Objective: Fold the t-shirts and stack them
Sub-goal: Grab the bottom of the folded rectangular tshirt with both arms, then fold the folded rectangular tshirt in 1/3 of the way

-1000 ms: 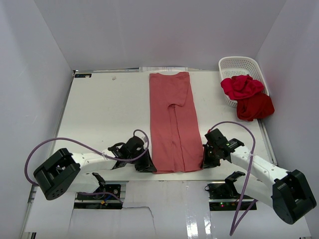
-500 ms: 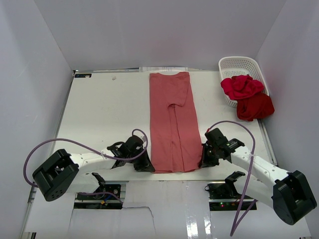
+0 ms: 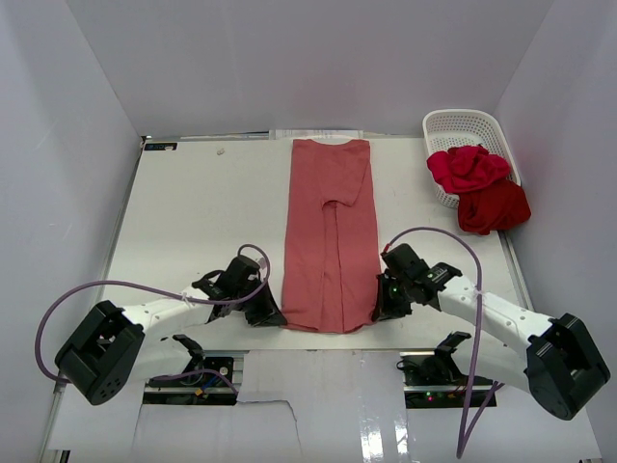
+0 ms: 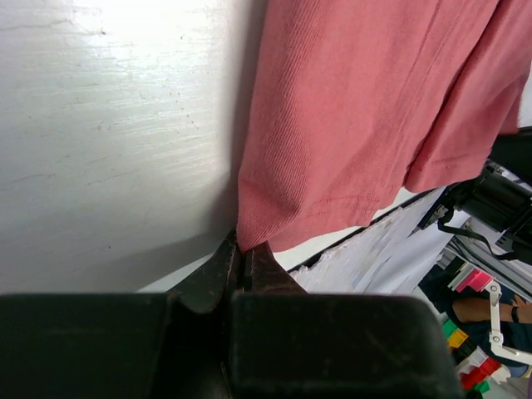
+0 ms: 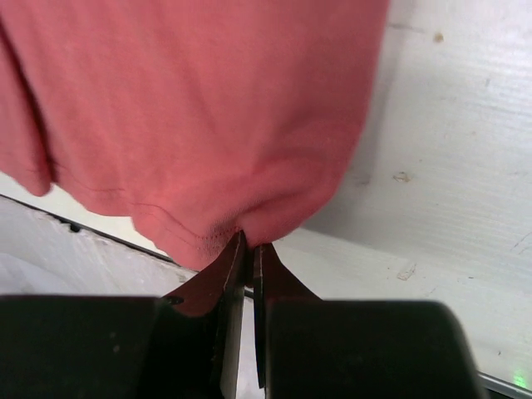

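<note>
While flat on the table (image 3: 193,212), salmon-red t-shirt (image 3: 328,231), near hem corners within clamped left jaws and right jaws.

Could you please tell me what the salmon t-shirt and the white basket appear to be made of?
The salmon t-shirt looks like soft matte knit cloth: fine ribbing and a stitched hem show, and it drapes limply. The white basket is probably moulded plastic, judging by its rigid, even lattice walls.
</note>
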Controlling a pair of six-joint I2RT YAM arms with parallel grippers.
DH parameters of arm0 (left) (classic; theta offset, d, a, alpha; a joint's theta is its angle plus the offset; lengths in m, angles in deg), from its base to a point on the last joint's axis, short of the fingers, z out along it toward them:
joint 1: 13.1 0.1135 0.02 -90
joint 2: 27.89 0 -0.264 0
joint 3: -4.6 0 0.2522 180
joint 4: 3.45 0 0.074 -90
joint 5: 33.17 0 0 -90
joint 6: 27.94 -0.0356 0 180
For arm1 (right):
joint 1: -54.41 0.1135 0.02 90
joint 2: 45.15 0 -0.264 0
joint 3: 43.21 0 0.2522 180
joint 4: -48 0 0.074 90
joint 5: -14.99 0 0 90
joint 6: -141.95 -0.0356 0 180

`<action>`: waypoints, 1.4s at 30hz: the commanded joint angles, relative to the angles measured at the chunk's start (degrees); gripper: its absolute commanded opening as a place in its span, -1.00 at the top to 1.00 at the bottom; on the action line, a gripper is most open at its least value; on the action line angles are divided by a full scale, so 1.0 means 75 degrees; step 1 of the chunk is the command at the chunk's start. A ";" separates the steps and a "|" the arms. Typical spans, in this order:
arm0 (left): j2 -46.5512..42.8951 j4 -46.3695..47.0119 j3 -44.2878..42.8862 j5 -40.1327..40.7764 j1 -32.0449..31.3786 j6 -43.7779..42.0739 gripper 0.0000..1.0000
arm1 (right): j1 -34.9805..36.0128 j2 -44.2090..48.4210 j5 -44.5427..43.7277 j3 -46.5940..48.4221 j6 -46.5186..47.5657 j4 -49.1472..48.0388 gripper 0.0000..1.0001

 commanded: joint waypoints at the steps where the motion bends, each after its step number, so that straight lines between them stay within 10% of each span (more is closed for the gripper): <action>1: -0.0027 -0.0078 -0.0300 -0.0361 0.0059 -0.0182 1.00 | 0.0043 -0.0053 -0.0033 0.0857 0.0084 0.0003 0.84; 22: 0.0183 -0.0664 -0.2350 -0.0937 0.0340 -0.0311 1.00 | -0.0132 -0.0686 -0.0737 0.2758 0.0787 0.0941 0.85; 42: 0.3382 -0.0663 -0.6016 -0.0796 0.1605 -0.1483 1.00 | -0.1714 -0.3275 -0.0667 0.5497 0.2193 0.0672 0.85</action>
